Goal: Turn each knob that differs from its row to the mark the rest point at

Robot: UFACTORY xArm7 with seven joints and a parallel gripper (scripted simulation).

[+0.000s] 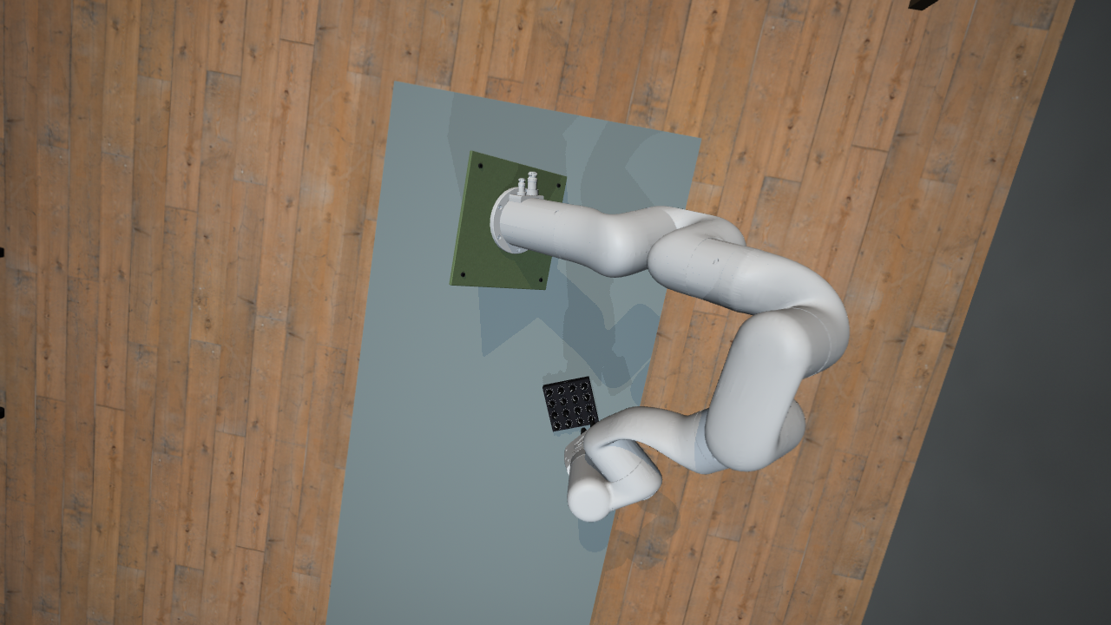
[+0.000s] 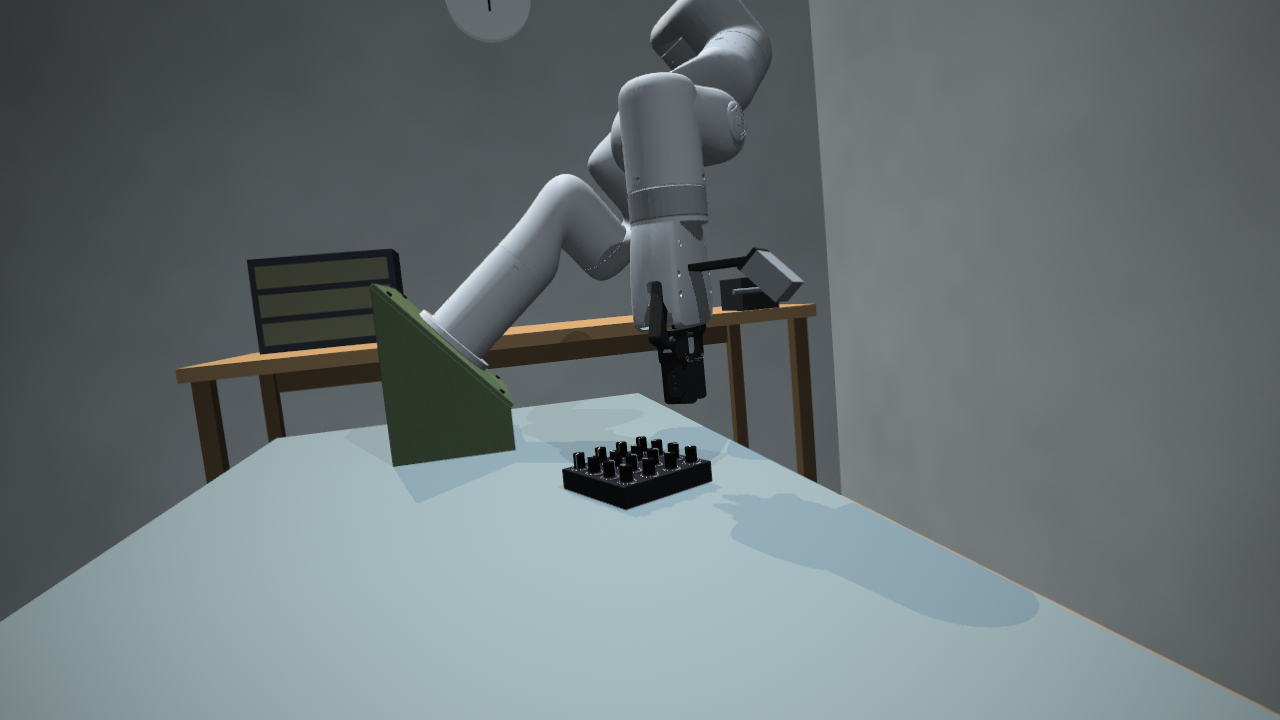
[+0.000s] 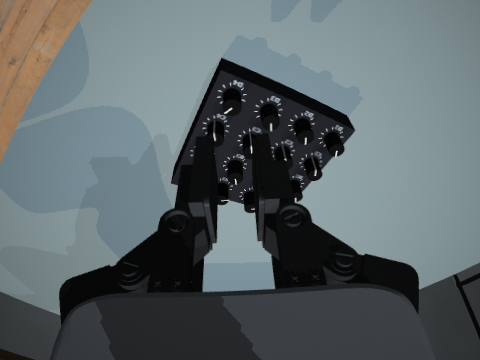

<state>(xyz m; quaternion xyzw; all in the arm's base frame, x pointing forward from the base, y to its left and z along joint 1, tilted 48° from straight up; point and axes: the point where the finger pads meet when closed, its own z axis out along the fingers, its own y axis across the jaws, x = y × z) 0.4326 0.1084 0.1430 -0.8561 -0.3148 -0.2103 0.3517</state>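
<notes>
The black knob box stands on its feet on the pale blue table, near the table's right edge. It carries four rows of black knobs with white lines. My gripper hangs above the box's right rear corner, clear of the knobs and pointing down. Its fingers stand a narrow gap apart with nothing between them. In the wrist view the fingers cover some of the nearer knobs. In the overhead view the arm hides the gripper.
The green wedge mount of my arm stands behind and left of the box. The table's right edge runs close past the box. Behind it a wooden side table holds a shelf unit and a dark device.
</notes>
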